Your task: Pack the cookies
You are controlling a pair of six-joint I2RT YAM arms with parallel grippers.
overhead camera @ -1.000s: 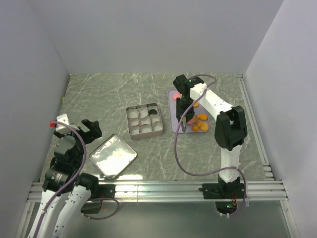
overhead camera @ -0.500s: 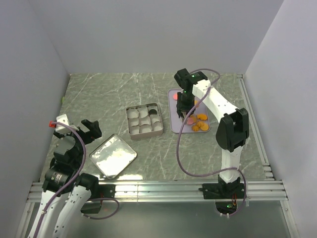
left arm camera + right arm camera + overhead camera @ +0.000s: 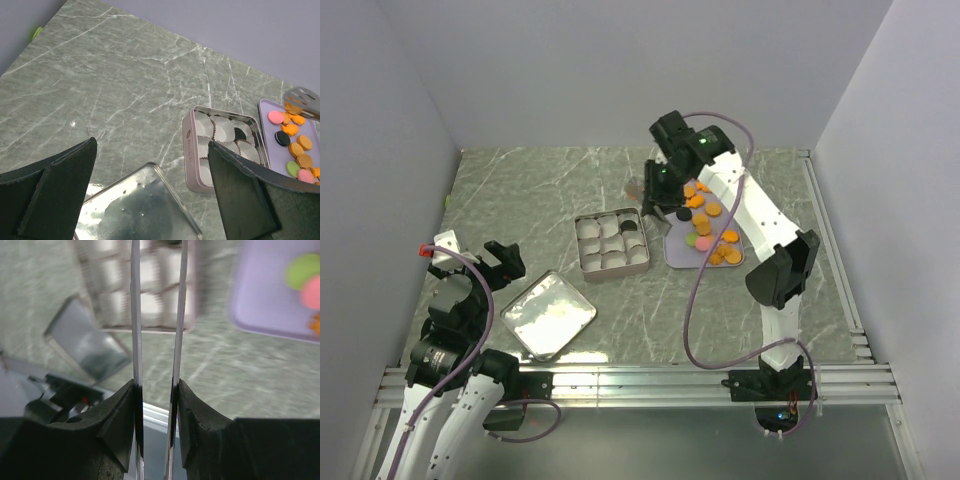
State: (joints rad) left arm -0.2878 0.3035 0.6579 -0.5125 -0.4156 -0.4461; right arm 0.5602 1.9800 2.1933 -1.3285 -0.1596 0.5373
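Lavender tray (image 3: 674,256) of cookies (image 3: 296,149), black cookie (image 3: 240,133) in tin (image 3: 189,146); right gripper (image 3: 156,390) clamping tongs (image 3: 135,315), left gripper (image 3: 152,150) spread

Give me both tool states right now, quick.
Left tool: open, holding nothing.
Right tool: closed on tongs; whether the tongs grip a cookie cannot be told.

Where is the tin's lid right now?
In the top view, the lid lies at the table's near left, between the left gripper and the compartment tin.
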